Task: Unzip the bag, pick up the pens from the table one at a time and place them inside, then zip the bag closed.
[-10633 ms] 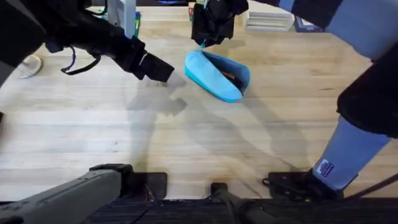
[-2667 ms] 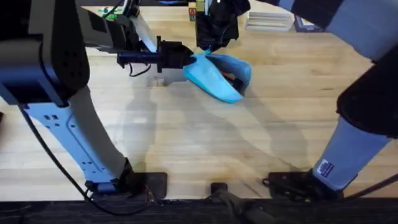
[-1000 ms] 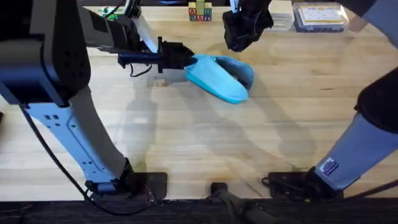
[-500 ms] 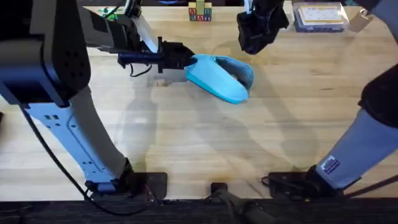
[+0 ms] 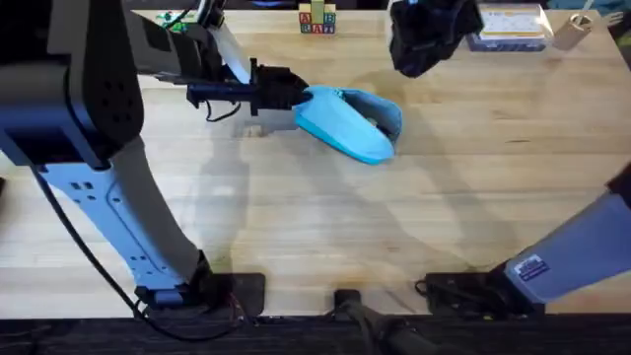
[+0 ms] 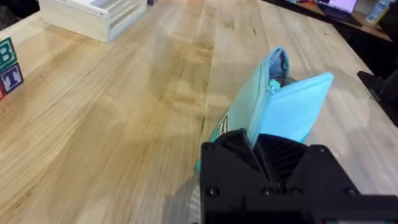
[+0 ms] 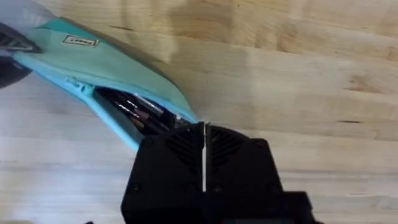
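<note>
The sky-blue bag [image 5: 347, 122] lies slanted on the table [image 5: 315, 227], toward the back centre. My left gripper [image 5: 284, 93] is shut on the bag's left end; in the left wrist view its black fingers [image 6: 231, 149] pinch the bag's fabric [image 6: 287, 109]. My right gripper [image 5: 426, 37] hangs above the table, off to the right of and behind the bag, with its jaws shut and nothing seen between them [image 7: 204, 144]. Its wrist view shows the bag [image 7: 106, 61] partly unzipped, with dark pens [image 7: 135, 109] lying inside the opening.
Letter blocks [image 5: 316, 20] stand at the back centre and also show as blocks [image 6: 7, 62] in the left wrist view. A clear lidded box [image 5: 508, 26] and a small bottle [image 5: 572, 32] sit at the back right. A white wooden box [image 6: 93, 14] stands farther off.
My right gripper has drawn away from the bag's far end, moving right and up. The left gripper has come down to the bag and shut on its left end, and the bag has stayed almost where it was.
</note>
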Controlling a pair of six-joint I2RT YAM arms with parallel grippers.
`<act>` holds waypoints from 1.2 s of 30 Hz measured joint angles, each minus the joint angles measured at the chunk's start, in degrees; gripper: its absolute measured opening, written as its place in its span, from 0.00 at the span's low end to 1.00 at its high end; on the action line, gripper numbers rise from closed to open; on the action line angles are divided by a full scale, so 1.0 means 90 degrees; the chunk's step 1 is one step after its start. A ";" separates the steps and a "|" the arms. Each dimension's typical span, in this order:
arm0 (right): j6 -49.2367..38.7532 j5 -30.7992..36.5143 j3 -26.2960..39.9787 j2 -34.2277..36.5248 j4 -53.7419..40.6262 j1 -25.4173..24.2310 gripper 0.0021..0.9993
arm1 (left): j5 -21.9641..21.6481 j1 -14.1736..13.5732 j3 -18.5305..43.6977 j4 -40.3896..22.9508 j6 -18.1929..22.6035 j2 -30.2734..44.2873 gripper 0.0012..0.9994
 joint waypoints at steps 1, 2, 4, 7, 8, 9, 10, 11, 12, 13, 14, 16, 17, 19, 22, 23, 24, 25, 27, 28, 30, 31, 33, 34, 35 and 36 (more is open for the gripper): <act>0.0003 0.0000 0.0002 -0.0115 -0.0088 0.0000 0.03 | 0.0000 0.0000 0.0000 0.0000 0.0000 0.0000 0.04; 0.0019 0.0000 0.0002 -0.0212 -0.0157 0.0000 0.03 | 0.0000 0.0000 0.0000 0.0000 0.0000 0.0002 0.04; 0.0067 0.0000 0.0002 -0.0397 -0.0231 0.0000 0.03 | 0.0000 0.0000 0.0000 0.0000 0.0000 0.0002 0.04; 0.0177 0.0002 -0.0116 -0.0642 -0.0155 0.0000 0.03 | 0.0000 0.0000 0.0000 0.0000 0.0000 0.0000 0.04; 0.0208 0.0007 -0.0261 -0.0766 -0.0089 0.0000 0.03 | 0.0000 0.0000 0.0000 0.0000 0.0000 0.0000 0.04; 0.0239 0.0005 -0.0452 -0.0900 -0.0015 0.0000 0.03 | 0.0000 0.0000 0.0000 0.0000 0.0000 0.0000 0.04; 0.0266 0.0003 -0.0646 -0.1026 0.0050 0.0000 0.03 | 0.0000 0.0000 0.0000 0.0000 0.0000 0.0000 0.04; 0.0302 0.0002 -0.0882 -0.1174 0.0140 0.0000 0.03 | 0.0000 0.0000 0.0000 0.0000 0.0000 0.0000 0.04; 0.0332 0.0002 -0.1102 -0.1312 0.0235 0.0000 0.03 | 0.0000 0.0000 0.0000 0.0000 0.0000 0.0000 0.04; 0.0360 -0.0001 -0.1332 -0.1455 0.0340 0.0000 0.03 | 0.0000 0.0000 0.0000 0.0000 0.0000 0.0000 0.04; 0.0402 -0.0002 -0.1544 -0.1598 0.0422 0.0000 0.03 | 0.0000 0.0000 0.0000 0.0000 0.0000 0.0000 0.04; 0.0477 -0.0024 -0.1952 -0.1907 0.0600 0.0000 0.03 | 0.0000 0.0000 0.0000 0.0000 0.0000 0.0000 0.04; 0.0500 -0.0061 -0.2116 -0.2061 0.0674 0.0000 0.03 | 0.0000 0.0000 0.0000 -0.0001 0.0000 0.0000 0.04; 0.0552 -0.0168 -0.2342 -0.2333 0.0776 0.0000 0.03 | 0.0000 0.0000 0.0000 0.0000 0.0000 0.0000 0.04; 0.0755 -0.0292 -0.2453 -0.2620 0.0803 0.0000 0.23 | 0.0000 0.0000 0.0000 0.0000 0.0000 0.0000 0.04; 0.0826 -0.0323 -0.2453 -0.2688 0.0810 0.0002 0.39 | 0.0000 0.0000 0.0000 0.0000 0.0000 0.0000 0.04; 0.0901 -0.0364 -0.2453 -0.2735 0.0826 0.0013 0.54 | 0.0000 0.0000 0.0000 0.0000 0.0000 0.0000 0.04; 0.0957 -0.0422 -0.2453 -0.2760 0.0845 0.0025 0.66 | 0.0000 0.0000 0.0000 0.0000 0.0000 0.0000 0.04; 0.1026 -0.0606 -0.2454 -0.2765 0.0925 0.0087 0.94 | 0.0000 0.0000 0.0000 0.0000 0.0000 0.0000 0.04; 0.1060 -0.0688 -0.2465 -0.2762 0.0990 0.0134 0.98 | 0.0000 0.0000 0.0000 0.0000 0.0000 0.0000 0.04; 0.1174 -0.0829 -0.2501 -0.2762 0.1164 0.0257 0.99 | 0.0000 0.0000 0.0000 0.0000 0.0000 0.0000 0.04; 0.1271 -0.0892 -0.2525 -0.2762 0.1278 0.0314 1.00 | 0.0000 0.0000 0.0000 0.0000 0.0000 0.0002 0.04; 0.1472 -0.1061 -0.2584 -0.2762 0.1549 0.0395 1.00 | 0.0000 0.0000 0.0000 -0.0001 0.0000 0.0000 0.04; 0.1557 -0.1185 -0.2621 -0.2762 0.1710 0.0422 1.00 | 0.0000 0.0000 0.0000 0.0000 0.0000 0.0000 0.04; 0.1636 -0.1318 -0.2661 -0.2762 0.1903 0.0448 1.00 | 0.0000 0.0000 0.0000 -0.0002 0.0000 0.0000 0.04; 0.1713 -0.1434 -0.2709 -0.2762 0.2089 0.0467 1.00 | 0.0000 0.0000 0.0000 0.0000 0.0000 0.0000 0.04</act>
